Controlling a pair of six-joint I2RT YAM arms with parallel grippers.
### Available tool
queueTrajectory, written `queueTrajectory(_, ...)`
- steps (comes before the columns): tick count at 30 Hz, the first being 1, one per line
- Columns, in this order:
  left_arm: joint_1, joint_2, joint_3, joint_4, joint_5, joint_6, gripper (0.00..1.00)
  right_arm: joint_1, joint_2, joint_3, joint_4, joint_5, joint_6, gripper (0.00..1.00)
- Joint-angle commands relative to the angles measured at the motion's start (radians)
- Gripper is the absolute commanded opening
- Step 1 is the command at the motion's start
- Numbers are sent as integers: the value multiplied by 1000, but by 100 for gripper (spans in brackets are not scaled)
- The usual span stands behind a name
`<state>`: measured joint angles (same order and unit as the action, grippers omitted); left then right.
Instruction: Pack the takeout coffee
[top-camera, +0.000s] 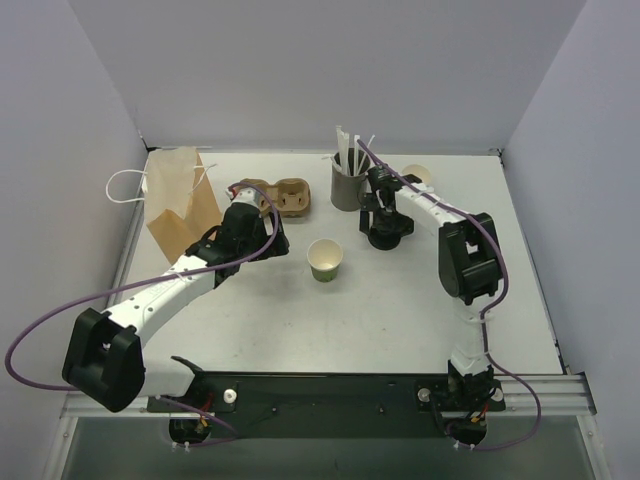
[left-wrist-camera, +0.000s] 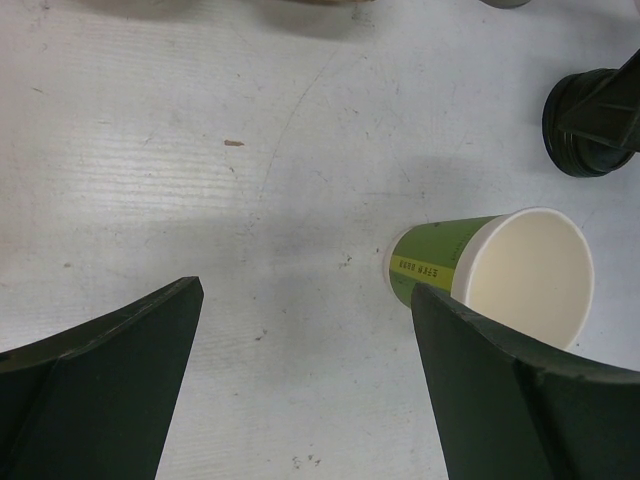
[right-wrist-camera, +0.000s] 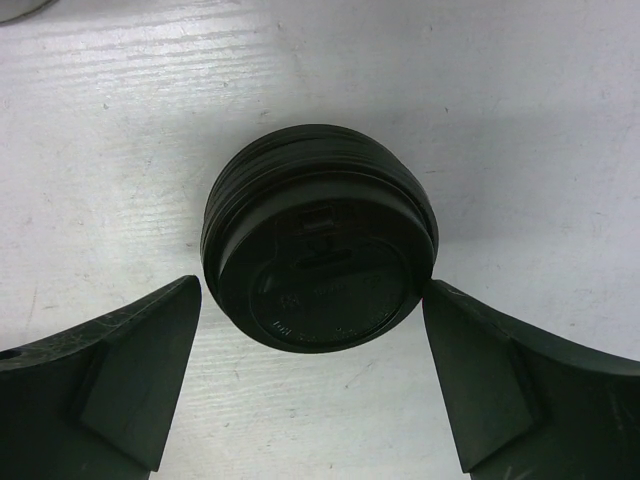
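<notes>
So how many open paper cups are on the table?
2: a green cup mid-table, and a second cup partly hidden behind the right arm, right of the grey straw holder. Others may be hidden.

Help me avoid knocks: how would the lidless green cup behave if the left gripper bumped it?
The lidless green cup looks empty, so it is probably very light and would slide or tip easily. Its thin paper wall has no lid bracing the rim, so a firm squeeze would likely crush it.
</notes>
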<state>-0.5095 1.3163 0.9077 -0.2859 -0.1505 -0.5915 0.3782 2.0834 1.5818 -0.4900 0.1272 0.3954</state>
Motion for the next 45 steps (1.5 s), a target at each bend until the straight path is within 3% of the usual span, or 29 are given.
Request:
queueTrajectory(1, 2, 11, 19, 34, 12, 1, 97, -5, -69, -9, -30, 26, 11, 88)
queueTrajectory(27, 0, 14, 17, 30, 17, 4, 97, -53, -77, -77, 41, -28, 23, 87)
queueTrajectory(32, 0, 18, 20, 31, 20, 2, 97, -53, -85, -77, 37, -12, 23, 82)
queueTrajectory(38, 0, 14, 22, 30, 22, 2, 97, -53, -83, -77, 28, -12, 25, 67)
queueTrajectory(45, 0, 15, 31, 27, 25, 4, 97, -52, -118, -25, -41, -1, 25, 59)
